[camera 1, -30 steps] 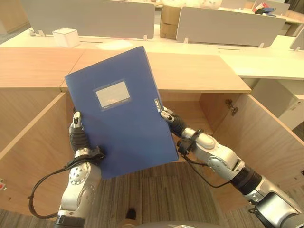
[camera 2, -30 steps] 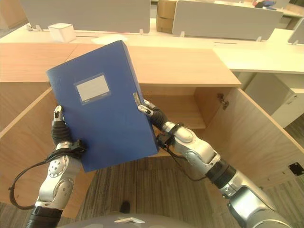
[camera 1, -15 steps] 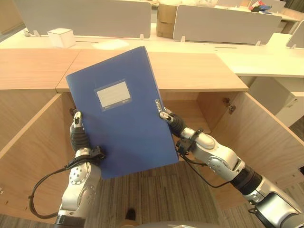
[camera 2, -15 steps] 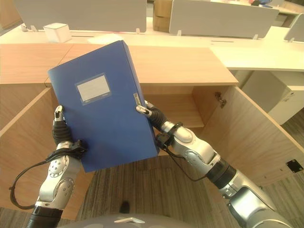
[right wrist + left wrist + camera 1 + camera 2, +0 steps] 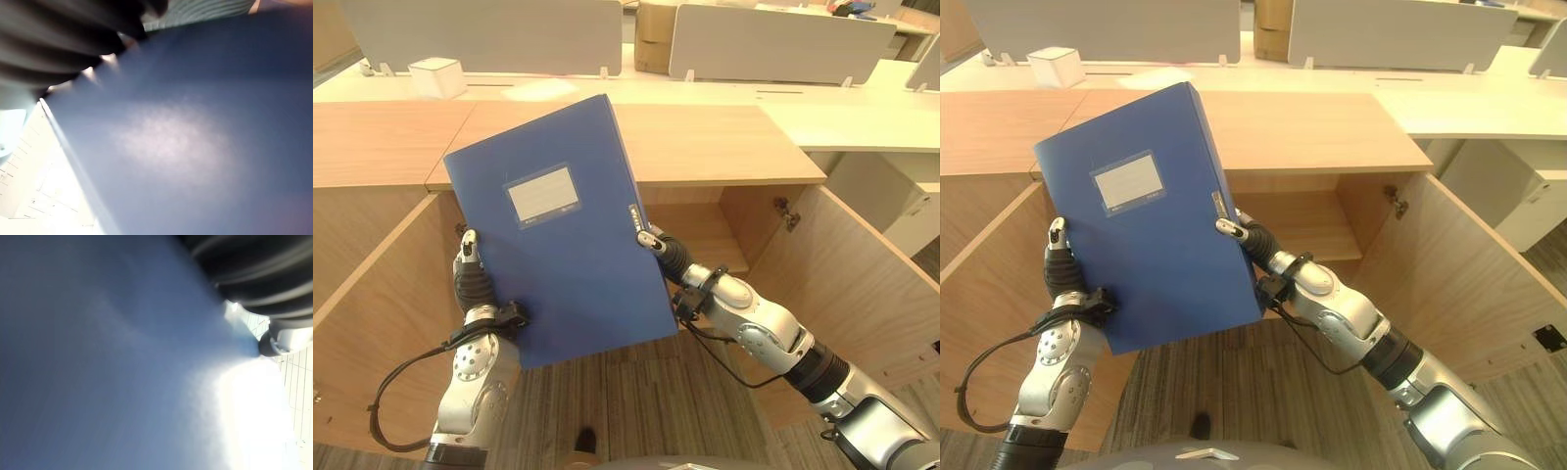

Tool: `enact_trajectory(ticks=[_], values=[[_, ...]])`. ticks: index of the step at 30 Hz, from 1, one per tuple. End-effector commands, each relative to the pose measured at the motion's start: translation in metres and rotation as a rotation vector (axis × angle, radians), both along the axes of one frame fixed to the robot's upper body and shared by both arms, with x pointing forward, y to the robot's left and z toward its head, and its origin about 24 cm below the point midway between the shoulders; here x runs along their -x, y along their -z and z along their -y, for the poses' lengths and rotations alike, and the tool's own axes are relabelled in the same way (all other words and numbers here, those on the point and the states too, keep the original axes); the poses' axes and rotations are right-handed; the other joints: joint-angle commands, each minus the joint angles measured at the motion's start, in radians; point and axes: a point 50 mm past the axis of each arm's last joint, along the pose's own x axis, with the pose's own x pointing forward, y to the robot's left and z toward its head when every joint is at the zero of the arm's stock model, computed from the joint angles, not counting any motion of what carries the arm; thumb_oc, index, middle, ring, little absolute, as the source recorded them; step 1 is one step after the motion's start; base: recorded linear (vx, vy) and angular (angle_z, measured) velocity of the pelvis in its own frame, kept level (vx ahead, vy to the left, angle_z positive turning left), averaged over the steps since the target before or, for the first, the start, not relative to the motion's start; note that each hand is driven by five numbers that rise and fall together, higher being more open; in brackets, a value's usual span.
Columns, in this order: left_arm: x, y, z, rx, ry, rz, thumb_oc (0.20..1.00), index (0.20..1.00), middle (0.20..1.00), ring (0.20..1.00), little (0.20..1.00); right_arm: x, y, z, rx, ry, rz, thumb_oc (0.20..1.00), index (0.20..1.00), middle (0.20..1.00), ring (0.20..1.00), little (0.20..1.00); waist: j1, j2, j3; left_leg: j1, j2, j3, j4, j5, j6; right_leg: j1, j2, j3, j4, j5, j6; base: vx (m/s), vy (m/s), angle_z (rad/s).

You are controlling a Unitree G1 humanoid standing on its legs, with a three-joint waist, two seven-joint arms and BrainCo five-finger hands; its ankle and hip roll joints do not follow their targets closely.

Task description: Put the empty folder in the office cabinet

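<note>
The blue folder (image 5: 563,230) is held up in the air between both hands, its long axis tilted up and away, directly in front of the open cabinet (image 5: 705,235). The left hand (image 5: 472,279) presses on its lower left edge and the right hand (image 5: 664,251) on its right edge; most of the fingers seem hidden behind the cover, so I cannot tell how they close. Behind it the shelf (image 5: 1307,225) lies open between the swung-out doors (image 5: 847,284), with the wooden surface (image 5: 715,142) above and nothing blocking the way in.

cabinet (image 5: 705,230) bay open, folder (image 5: 563,230) blocks front
</note>
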Motion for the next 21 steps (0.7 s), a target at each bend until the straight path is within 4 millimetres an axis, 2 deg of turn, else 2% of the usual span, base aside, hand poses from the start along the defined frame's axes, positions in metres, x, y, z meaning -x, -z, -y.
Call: enact_trajectory(ticks=[1,10,17,18,19,20,21], values=[[-0.008,-0.049,0.008,-0.09,0.056,0.233,0.2,0.2,0.2,0.2,0.2,0.016,-0.04,-0.032,-0.056,-0.161,0.178,1.0,1.0,1.0,1.0,1.0,-0.006,-0.059,-0.028,0.003,-0.017,0.018,0.0,-0.11,0.007,0.027,-0.112,0.008,0.031,-0.107,0.079,0.0,0.0,0.0],[-0.009,-0.05,0.011,-0.106,0.083,0.235,0.2,0.2,0.2,0.2,0.2,0.015,-0.026,-0.037,0.05,-0.197,0.152,1.0,1.0,1.0,1.0,1.0,-0.005,-0.065,-0.023,0.001,-0.016,0.019,0.0,-0.109,0.006,0.026,-0.112,0.008,0.027,-0.106,0.079,0.0,0.0,0.0],[-0.012,-0.052,0.013,-0.108,0.089,0.24,0.2,0.2,0.2,0.2,0.2,0.019,-0.035,-0.054,0.028,-0.235,0.186,1.0,1.0,1.0,1.0,1.0,0.01,-0.073,-0.017,-0.006,-0.017,0.014,0.0,-0.107,0.006,0.025,-0.11,0.004,0.024,-0.105,0.078,0.0,0.0,0.0],[-0.012,-0.053,0.013,-0.107,0.087,0.244,0.2,0.2,0.2,0.2,0.2,0.019,-0.038,-0.055,0.018,-0.239,0.203,0.592,0.592,0.592,0.592,0.592,0.016,-0.076,-0.016,-0.006,-0.017,0.011,0.0,-0.107,0.006,0.025,-0.109,0.001,0.024,-0.106,0.078,0.0,0.0,0.0],[-0.012,-0.053,0.013,-0.106,0.088,0.245,0.2,0.2,0.2,0.2,0.2,0.02,-0.039,-0.055,0.017,-0.24,0.207,0.479,0.479,0.479,0.479,0.479,0.019,-0.078,-0.016,-0.007,-0.018,0.009,0.0,-0.107,0.006,0.026,-0.109,0.0,0.024,-0.106,0.078,0.02,0.007,0.03],[-0.012,-0.053,0.013,-0.103,0.089,0.245,0.2,0.2,0.2,0.2,0.2,0.02,-0.039,-0.055,0.013,-0.24,0.205,0.2,0.2,0.2,0.2,0.2,0.021,-0.08,-0.015,-0.008,-0.018,0.009,0.0,-0.107,0.006,0.026,-0.109,-0.001,0.024,-0.107,0.078,0.02,0.0,0.04],[-0.012,-0.053,0.013,-0.104,0.089,0.244,0.2,0.2,0.2,0.2,0.2,0.02,-0.039,-0.055,0.01,-0.242,0.204,0.2,0.2,0.2,0.2,0.2,0.023,-0.083,-0.015,-0.009,-0.018,0.009,0.0,-0.107,0.006,0.025,-0.109,-0.002,0.025,-0.108,0.078,0.02,-0.001,0.04]])
